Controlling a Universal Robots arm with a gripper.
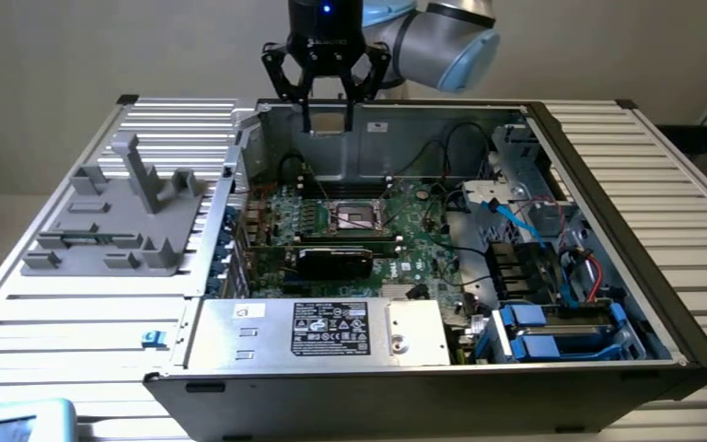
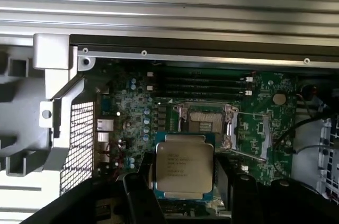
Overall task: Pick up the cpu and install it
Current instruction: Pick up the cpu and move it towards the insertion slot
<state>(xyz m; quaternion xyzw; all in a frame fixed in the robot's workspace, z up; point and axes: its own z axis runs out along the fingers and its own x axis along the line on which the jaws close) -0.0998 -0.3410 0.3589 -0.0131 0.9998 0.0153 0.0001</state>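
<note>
The claw (image 1: 328,124) grips the cpu (image 2: 184,168) by its edges, jaws part-closed, well above the socket (image 1: 360,216). Risk: chip descends skewed to socket, seats crooked, jams.

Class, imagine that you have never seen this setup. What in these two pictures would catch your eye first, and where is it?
The claw hangs over the far wall of the open computer case, with the cpu gripped between its fingers. Below it, the empty socket sits in the middle of the green motherboard. A grey plastic fixture stands beside the case, at the exterior view's left.
</note>
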